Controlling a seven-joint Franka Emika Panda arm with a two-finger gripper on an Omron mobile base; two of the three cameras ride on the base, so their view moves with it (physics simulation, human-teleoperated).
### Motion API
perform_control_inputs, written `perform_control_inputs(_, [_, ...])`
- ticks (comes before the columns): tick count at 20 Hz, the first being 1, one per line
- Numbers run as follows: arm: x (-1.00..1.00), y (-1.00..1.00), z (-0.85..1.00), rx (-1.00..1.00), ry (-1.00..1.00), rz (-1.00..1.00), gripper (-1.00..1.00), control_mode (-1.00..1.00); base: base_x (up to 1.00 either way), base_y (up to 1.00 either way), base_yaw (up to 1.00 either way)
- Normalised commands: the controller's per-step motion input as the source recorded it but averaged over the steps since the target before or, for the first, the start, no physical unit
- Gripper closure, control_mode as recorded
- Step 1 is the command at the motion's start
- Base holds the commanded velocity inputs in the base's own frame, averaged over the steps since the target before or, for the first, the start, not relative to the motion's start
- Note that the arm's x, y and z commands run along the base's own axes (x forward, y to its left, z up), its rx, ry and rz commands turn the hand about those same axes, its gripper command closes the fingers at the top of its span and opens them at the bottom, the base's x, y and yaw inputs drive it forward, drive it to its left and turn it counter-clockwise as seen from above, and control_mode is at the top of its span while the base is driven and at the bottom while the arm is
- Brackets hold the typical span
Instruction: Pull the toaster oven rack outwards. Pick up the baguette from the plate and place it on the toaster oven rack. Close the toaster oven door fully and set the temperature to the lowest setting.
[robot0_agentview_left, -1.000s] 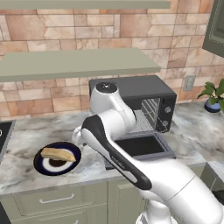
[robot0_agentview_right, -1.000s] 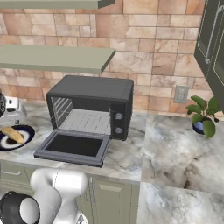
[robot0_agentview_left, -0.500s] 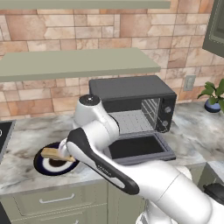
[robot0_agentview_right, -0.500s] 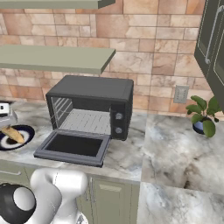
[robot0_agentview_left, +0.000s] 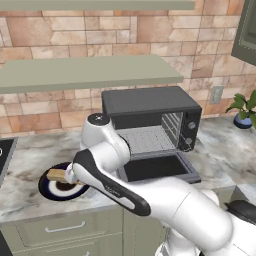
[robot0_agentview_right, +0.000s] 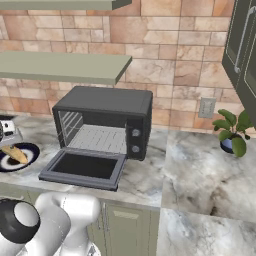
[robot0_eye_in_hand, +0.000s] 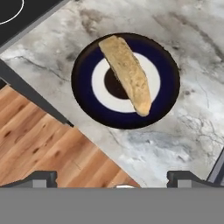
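The baguette (robot0_eye_in_hand: 127, 75) lies slantwise across the plate (robot0_eye_in_hand: 83, 74) on the marble counter, left of the toaster oven (robot0_agentview_left: 150, 107). My gripper (robot0_eye_in_hand: 113, 179) hangs open above the plate's near side, nothing between its fingertips (robot0_eye_in_hand: 41, 178). In the right base view my hand (robot0_agentview_right: 7, 131) hovers just over the baguette (robot0_agentview_right: 14, 154) and plate (robot0_agentview_right: 25, 150). The toaster oven door (robot0_agentview_left: 157, 170) lies folded down flat. Inside the cavity sits the toaster oven rack (robot0_agentview_left: 145, 140), its front edge near the opening. My forearm hides part of the plate (robot0_agentview_left: 50, 190) in the left base view.
A black stovetop (robot0_eye_in_hand: 17, 13) borders the plate on the left. The counter's front edge and the wooden floor (robot0_eye_in_hand: 43, 148) lie close below the plate. A shelf (robot0_agentview_left: 90, 72) hangs over the oven. A potted plant (robot0_agentview_right: 231, 131) stands at the far right.
The arm has swung left, away from the oven front, and the hand has come down over the plate. The jaws stayed open; the oven, door and baguette have not moved.
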Motion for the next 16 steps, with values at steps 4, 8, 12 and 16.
perform_control_inputs(4, [0.29, 0.13, -0.10, -0.01, 0.00, 0.03, -1.00, -1.00, 0.00, 0.00, 0.00])
perform_control_inputs(8, [0.25, 0.29, -0.18, -0.04, 0.04, 0.06, -1.00, -1.00, 0.00, 0.00, 0.00])
perform_control_inputs(12, [0.27, 0.28, -0.23, -0.05, 0.06, 0.07, -1.00, -1.00, 0.00, 0.00, 0.00])
perform_control_inputs(16, [0.30, 0.15, -0.19, -0.05, 0.03, 0.08, -1.00, -1.00, 0.00, 0.00, 0.00])
